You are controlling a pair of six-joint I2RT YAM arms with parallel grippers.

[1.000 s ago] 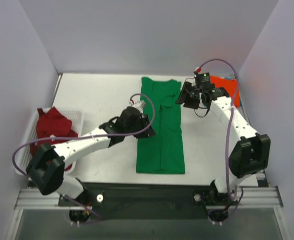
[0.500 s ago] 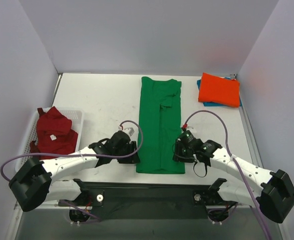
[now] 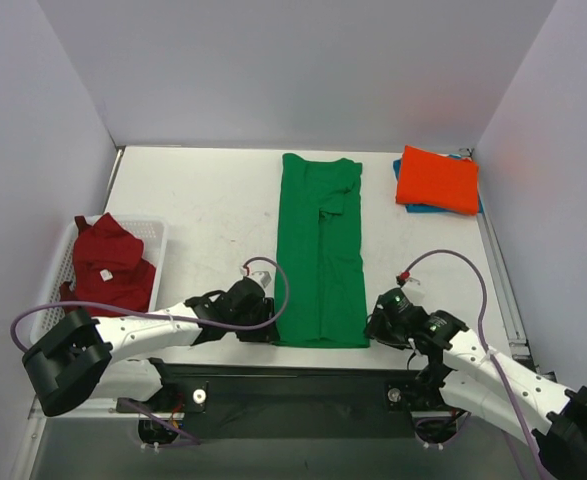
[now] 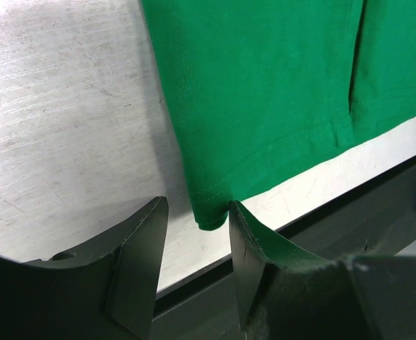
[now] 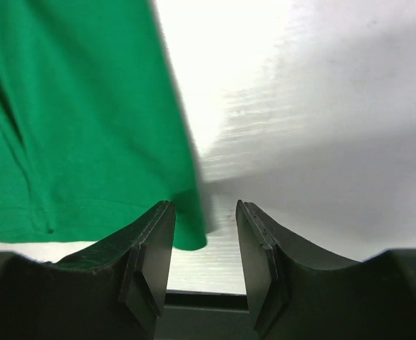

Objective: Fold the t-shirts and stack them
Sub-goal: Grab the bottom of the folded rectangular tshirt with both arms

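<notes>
The bright green t-shirt (image 3: 320, 250) lies flat in a long narrow strip down the middle of the table, sleeves folded in. My left gripper (image 3: 266, 322) is open at its near left corner; in the left wrist view the corner (image 4: 211, 216) sits between the open fingers (image 4: 197, 237). My right gripper (image 3: 378, 325) is open at the near right corner, which shows by the left finger in the right wrist view (image 5: 190, 227), with the gripper (image 5: 204, 237) around it. An orange-red folded shirt (image 3: 436, 179) lies on a blue one (image 3: 413, 207) at the far right. A dark red shirt (image 3: 108, 262) sits in the basket.
The white slatted basket (image 3: 156, 240) stands at the left edge of the table. The table's near edge and a dark rail (image 3: 303, 375) run just on the near side of both grippers. Grey walls enclose the table on three sides.
My right gripper came from the far right by the orange-red shirt down to the green shirt's near right corner. My left gripper moved from the shirt's left edge to its near left corner.
</notes>
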